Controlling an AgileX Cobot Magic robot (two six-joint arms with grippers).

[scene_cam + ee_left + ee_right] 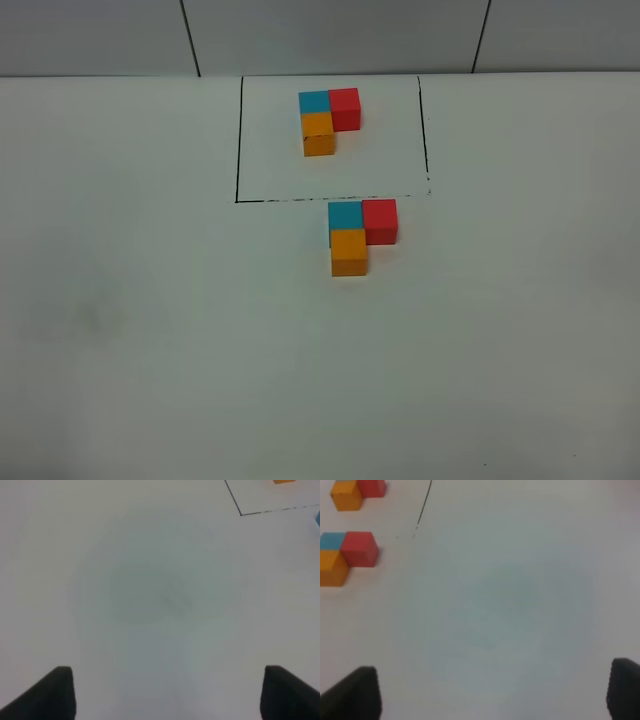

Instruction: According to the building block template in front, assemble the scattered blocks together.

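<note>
Three blocks (358, 232) sit pushed together on the white table (150, 330), just below the dashed lower edge of the black-lined rectangle (238, 140). The teal-blue cube (345, 214) touches the red cube (380, 220) on its right, and the orange cube (350, 252) lies against the teal one on the near side, making an L. Inside the rectangle, the building block template (327, 120) shows the same L: blue beside red, orange in front of blue. The two clusters are apart, with the rectangle's dashed line between them.

Neither arm shows in the high view. In the right wrist view, the right gripper (495, 692) hangs over bare table with its dark fingertips (362, 692) set wide apart, holding and touching nothing; the assembled cubes lie well away from it at the picture's edge. In the left wrist view, the left gripper (167, 692) likewise stands wide, empty, over bare table, with a corner of the rectangle far off. A faint orange sliver at that view's edge is probably the template's orange cube, though too little shows to be sure.
</note>
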